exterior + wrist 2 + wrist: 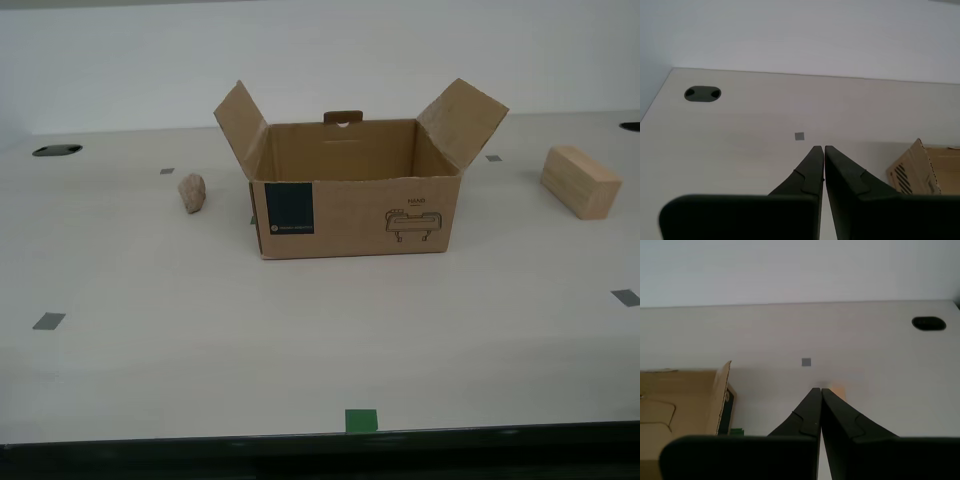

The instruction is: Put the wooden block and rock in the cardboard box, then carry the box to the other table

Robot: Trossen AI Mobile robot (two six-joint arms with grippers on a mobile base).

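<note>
- Standing near the middle of the smooth white tabletop (pixel 300 340): the cardboard box (pixel 355 215), brown corrugated carton, all flaps raised, interior showing nothing inside in the exterior view.
- Box front: dark blue-black square label (pixel 289 208) toward the exterior view's left, small line drawing (pixel 411 223) toward its right; a handle cut-out flap (pixel 343 117) rises at the back wall.
- The rock (pixel 192 193): small, lumpy, pinkish-brown, resting on the tabletop at roughly 9 o'clock from the box in the exterior view, near it but apart.
- The wooden block (pixel 580 181): pale tan, brick-shaped, lying on the tabletop at about 3 o'clock from the box in the exterior view, well apart from it.
- Grey tape squares (pixel 48 321) dotted across the tabletop; one green tape square (pixel 361 420) at the near edge, about 6 o'clock from the box.
- Dark oval cable hole (pixel 57 150) at the far edge, around 10 o'clock from the box.
- My first gripper (pixel 817 391): black fingers pressed together, clenched on nothing, held above the tabletop; a box flap (pixel 720 395) and a sliver of tan lie near its tips.
- My second gripper (pixel 821 149): fingers likewise closed tip to tip and empty, above bare tabletop, a box flap (pixel 912 170) off to one side.
- Neither arm appears in the exterior view.
</note>
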